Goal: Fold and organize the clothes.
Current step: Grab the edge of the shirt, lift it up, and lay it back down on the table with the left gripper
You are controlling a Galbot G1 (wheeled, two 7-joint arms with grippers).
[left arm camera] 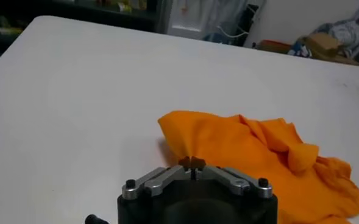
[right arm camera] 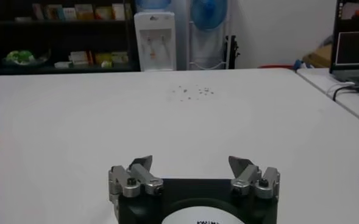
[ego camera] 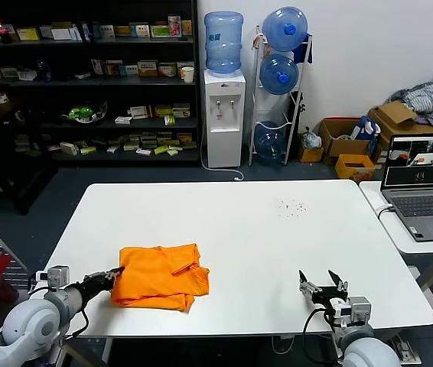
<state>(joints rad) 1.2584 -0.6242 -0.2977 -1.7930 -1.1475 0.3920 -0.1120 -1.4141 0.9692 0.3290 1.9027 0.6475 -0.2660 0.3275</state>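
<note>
No legible text, label or number anywhere, even on the shelf boxes (ego camera: 148, 69).

— What is lying on the worktop (ego camera: 278, 252)?

— A bright orange T-shirt (ego camera: 161, 277), sitting near the front edge on the robot's left side.

— How is it looking?

— It is lying folded into a rumpled, roughly rectangular bundle, with loose folds bunching along one side. No lettering is showing. Its left corner is sitting pinched in the left claw (left arm camera: 192, 162).
</note>
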